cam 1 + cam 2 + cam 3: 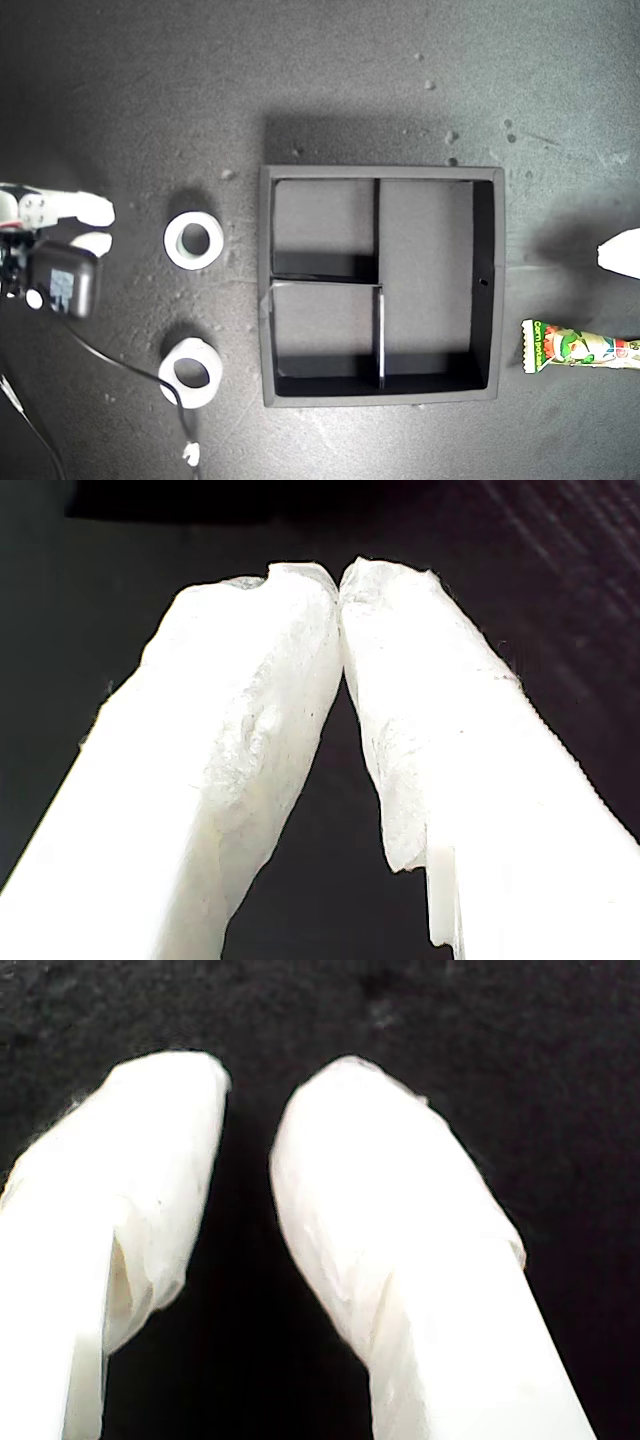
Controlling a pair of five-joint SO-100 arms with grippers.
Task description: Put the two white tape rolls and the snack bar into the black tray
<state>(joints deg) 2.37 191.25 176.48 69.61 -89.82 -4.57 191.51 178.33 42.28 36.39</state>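
The black tray [266,290] is seen at the middle of the dark mat [330,90] in the exterior view. It is square and matte, with raised walls, and thin dividers split it into two small compartments and one long one.

The snack bar [580,348] lies on the mat outside the tray, toward the exterior view's right edge, which cuts it off. Its wrapper is white and green with red print and a crimped end. A white gripper tip [622,255] enters at that same edge, near the bar but apart from it.

The two white tape rolls are set on the mat at the exterior view's left of the tray, near its wall. The first tape roll [172,243] lies near a two-fingered white gripper [95,226] without touching it. The second tape roll [214,375] lies lower in that view, beside a thin black cable [110,358].

It cannot be told which arm is which. In the wrist views, my first gripper [340,580] is pressed together at the tips, with nothing between them. My second gripper [262,1070] is spread slightly over bare mat.
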